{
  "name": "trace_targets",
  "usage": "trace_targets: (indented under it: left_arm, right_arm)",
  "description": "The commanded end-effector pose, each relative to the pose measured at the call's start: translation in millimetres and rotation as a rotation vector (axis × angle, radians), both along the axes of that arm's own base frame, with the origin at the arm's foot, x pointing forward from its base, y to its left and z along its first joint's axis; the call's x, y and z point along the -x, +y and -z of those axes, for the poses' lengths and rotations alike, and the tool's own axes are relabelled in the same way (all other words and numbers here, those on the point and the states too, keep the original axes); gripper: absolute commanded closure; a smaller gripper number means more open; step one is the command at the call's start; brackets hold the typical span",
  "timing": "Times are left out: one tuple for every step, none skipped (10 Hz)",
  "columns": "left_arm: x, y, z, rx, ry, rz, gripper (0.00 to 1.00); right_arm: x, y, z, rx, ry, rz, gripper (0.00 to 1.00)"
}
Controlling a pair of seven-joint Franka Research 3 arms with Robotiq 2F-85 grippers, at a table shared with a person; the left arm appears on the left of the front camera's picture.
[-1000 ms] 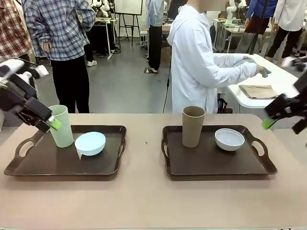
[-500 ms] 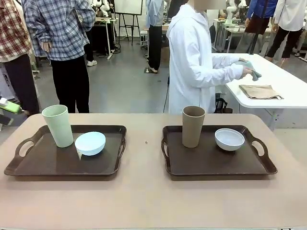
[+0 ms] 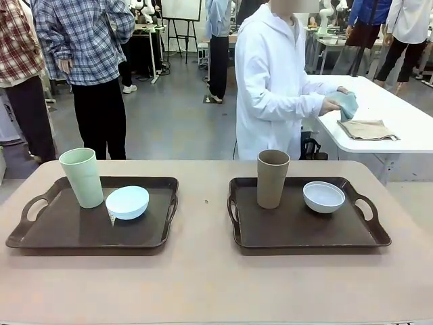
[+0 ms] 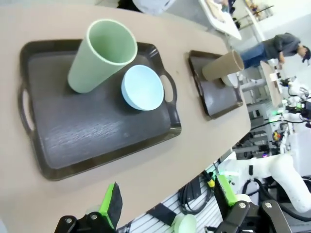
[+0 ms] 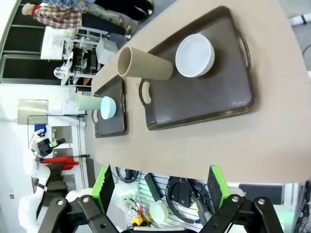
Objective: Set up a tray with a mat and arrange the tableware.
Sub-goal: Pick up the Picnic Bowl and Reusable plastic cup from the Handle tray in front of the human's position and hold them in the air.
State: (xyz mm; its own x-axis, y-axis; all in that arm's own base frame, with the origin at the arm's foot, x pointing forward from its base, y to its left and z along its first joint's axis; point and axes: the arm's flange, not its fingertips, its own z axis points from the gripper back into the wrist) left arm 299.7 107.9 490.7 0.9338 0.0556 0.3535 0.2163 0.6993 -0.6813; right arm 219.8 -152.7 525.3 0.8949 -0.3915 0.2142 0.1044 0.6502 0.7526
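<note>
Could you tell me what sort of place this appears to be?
Probably a lab or open workshop: a person in a white coat stands at a white bench, and a whiteboard on an easel stands behind.

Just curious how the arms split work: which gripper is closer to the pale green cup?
Left. The left gripper hangs off the table edge by the tray holding the pale green cup; the right gripper hangs off the edge by the other tray, farther from that cup.
</note>
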Motion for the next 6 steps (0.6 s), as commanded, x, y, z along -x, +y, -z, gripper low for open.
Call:
trace_targets:
  left_arm:
    - [1.6, -4.7, -4.3, 0.007, -0.019, 0.008, 0.0]
    - [1.6, -4.7, -4.3, 0.007, -0.019, 0.008, 0.0]
    - [1.6, -4.7, -4.3, 0.007, -0.019, 0.008, 0.0]
    - [1.6, -4.7, -4.3, 0.007, -0.019, 0.008, 0.0]
    - [1.6, -4.7, -4.3, 0.007, -0.019, 0.008, 0.0]
    - [1.6, -4.7, -4.3, 0.007, -0.019, 0.008, 0.0]
  right_arm:
    - [2.1, 2.0, -5.7, 0.0, -0.023, -0.002, 0.0]
    - [2.1, 2.0, -5.7, 0.0, -0.023, -0.002, 0.0]
    - [2.1, 2.0, -5.7, 0.0, -0.023, -0.002, 0.0]
    - [2.1, 2.0, -5.7, 0.0, -0.023, -0.002, 0.0]
    - [2.1, 2.0, -5.7, 0.0, -0.023, -0.002, 0.0]
    - [2.1, 2.0, -5.7, 0.0, -0.023, -0.002, 0.0]
